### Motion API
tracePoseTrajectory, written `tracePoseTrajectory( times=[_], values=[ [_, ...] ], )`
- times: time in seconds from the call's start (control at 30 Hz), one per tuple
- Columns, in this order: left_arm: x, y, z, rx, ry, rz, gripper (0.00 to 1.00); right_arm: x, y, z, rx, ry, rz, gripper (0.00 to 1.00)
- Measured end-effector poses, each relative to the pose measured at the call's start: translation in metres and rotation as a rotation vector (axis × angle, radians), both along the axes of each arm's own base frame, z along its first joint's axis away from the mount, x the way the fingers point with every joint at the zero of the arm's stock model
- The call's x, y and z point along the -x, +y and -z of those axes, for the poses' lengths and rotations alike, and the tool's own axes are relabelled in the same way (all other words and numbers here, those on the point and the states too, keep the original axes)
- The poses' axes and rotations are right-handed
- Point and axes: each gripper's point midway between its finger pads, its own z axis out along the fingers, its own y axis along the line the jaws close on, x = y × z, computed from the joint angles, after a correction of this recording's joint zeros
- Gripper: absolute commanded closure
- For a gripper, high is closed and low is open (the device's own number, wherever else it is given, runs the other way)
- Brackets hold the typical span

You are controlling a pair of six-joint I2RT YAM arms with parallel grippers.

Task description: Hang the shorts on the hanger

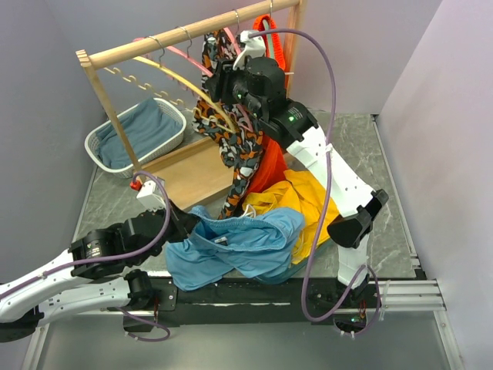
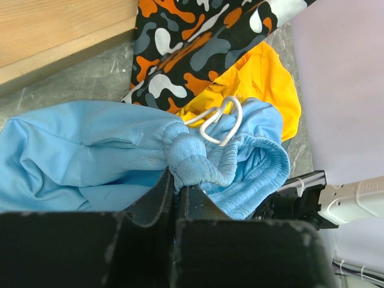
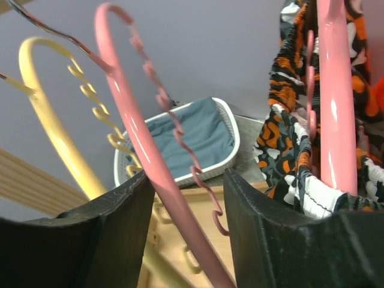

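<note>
The sky-blue shorts (image 1: 239, 243) lie bunched on the table near the front. My left gripper (image 1: 187, 223) is shut on their gathered waistband (image 2: 192, 165), with a white drawstring loop just beyond. The left gripper (image 2: 178, 186) shows its fingers pressed together on the fabric. The pink hanger (image 1: 185, 58) hangs on the wooden rail. My right gripper (image 1: 219, 81) is raised to it. In the right wrist view the pink hanger (image 3: 138, 129) runs down between the fingers of the right gripper (image 3: 189, 180), which is open around it.
A yellow hanger (image 3: 54, 120) hangs beside the pink one. A patterned orange-and-grey garment (image 1: 235, 146) hangs on another pink hanger (image 3: 333, 90). A yellow garment (image 1: 308, 200) lies by the shorts. A white basket (image 1: 96, 142) holds dark teal cloth at back left.
</note>
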Motion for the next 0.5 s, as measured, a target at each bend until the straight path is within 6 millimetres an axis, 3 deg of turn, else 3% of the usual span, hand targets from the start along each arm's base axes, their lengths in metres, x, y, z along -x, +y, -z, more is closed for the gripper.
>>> tracePoseTrajectory(
  times=[0.23,0.33,0.47,0.5],
  values=[
    [0.000,0.000,0.000,0.000,-0.001,0.000,0.99,0.006,0.006,0.008,0.064,-0.018,-0.005,0.58],
    [0.000,0.001,-0.001,-0.001,-0.005,0.003,0.99,0.014,0.014,0.025,0.125,-0.014,-0.006,0.63],
    [0.000,0.001,-0.001,0.000,-0.007,0.003,0.99,0.024,0.023,0.040,0.187,-0.007,-0.006,0.78],
    [0.000,0.001,-0.001,0.000,-0.006,0.003,0.99,0.026,0.024,0.041,0.192,-0.008,-0.005,0.87]
  ],
)
